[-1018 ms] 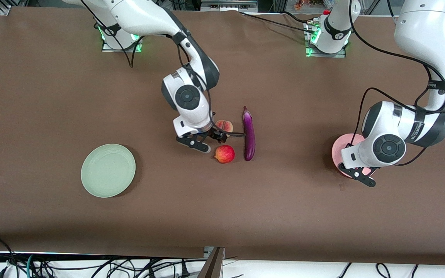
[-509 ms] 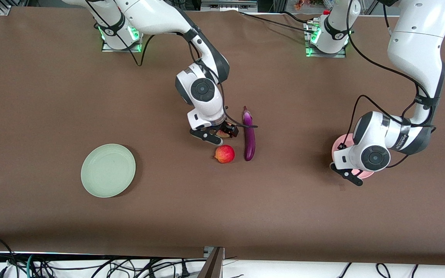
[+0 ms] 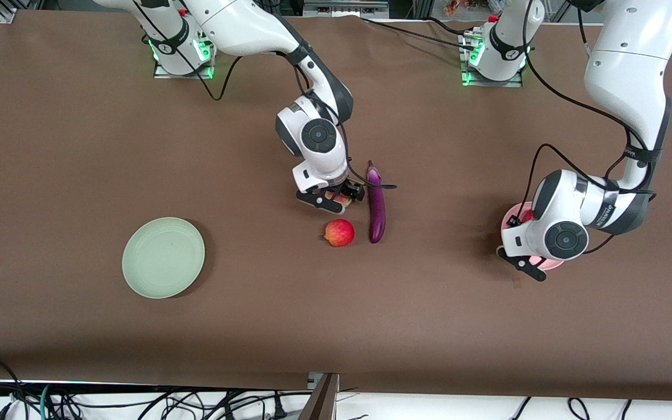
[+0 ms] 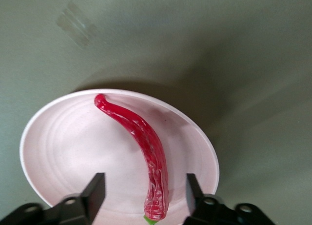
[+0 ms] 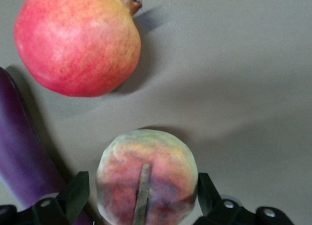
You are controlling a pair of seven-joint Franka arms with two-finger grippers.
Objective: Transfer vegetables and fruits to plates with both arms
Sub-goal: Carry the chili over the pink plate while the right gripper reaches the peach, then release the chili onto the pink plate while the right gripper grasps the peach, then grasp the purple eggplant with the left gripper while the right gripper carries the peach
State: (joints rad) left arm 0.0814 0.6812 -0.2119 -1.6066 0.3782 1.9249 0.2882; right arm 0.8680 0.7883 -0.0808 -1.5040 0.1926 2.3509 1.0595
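Note:
The peach sits on the table between the open fingers of my right gripper; in the front view only its edge shows under that gripper. The red fruit lies nearer the front camera, and the purple eggplant lies beside both. My left gripper is open just above the pink plate. The red chili pepper lies on that plate, its stem end between the fingers. The mint green plate is empty toward the right arm's end.
The brown table has wide bare room around the plates. Cables hang along the edge nearest the front camera. The arm bases stand at the back edge.
My right gripper has moved sideways and come down around the peach. My left gripper has shifted a little over the pink plate toward the right arm's end.

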